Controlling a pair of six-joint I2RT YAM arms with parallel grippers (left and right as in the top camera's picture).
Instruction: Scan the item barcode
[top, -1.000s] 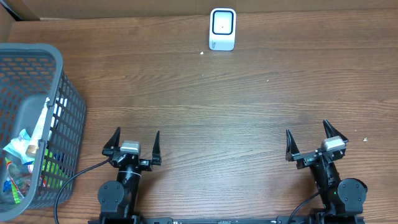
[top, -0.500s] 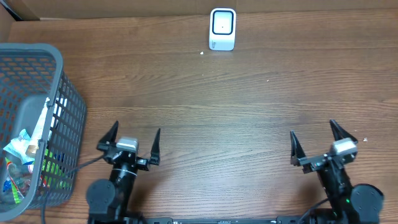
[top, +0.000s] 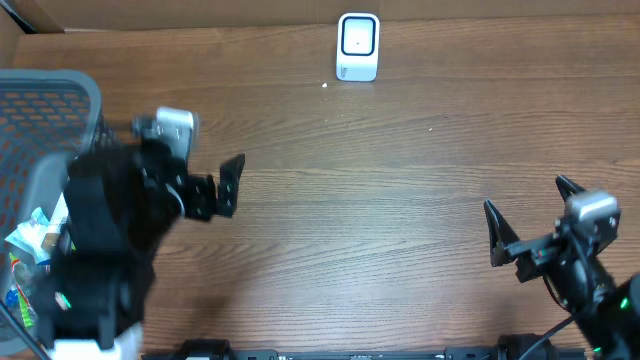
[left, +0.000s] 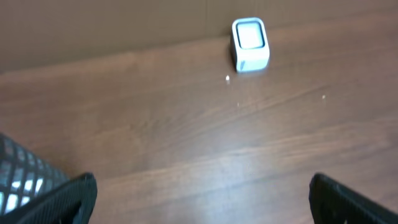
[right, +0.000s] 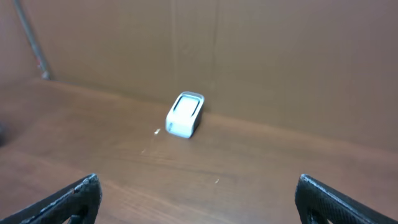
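1. Left gripper (left: 202, 186) — jaws spread wide, nothing between them. The arm is raised and blurred in the overhead view, just beside the basket (top: 50, 80).
2. Right gripper (top: 524, 195) at about 4 o'clock, jaws equally wide and empty, over bare table (top: 400, 200).
3. Scanner (top: 358, 46) — white, upright at 12 o'clock near the back wall, well apart from both grippers.
4. Packaged items (top: 30, 235) lie in the grey mesh basket at 9 o'clock. Which one bears the barcode, cannot tell.
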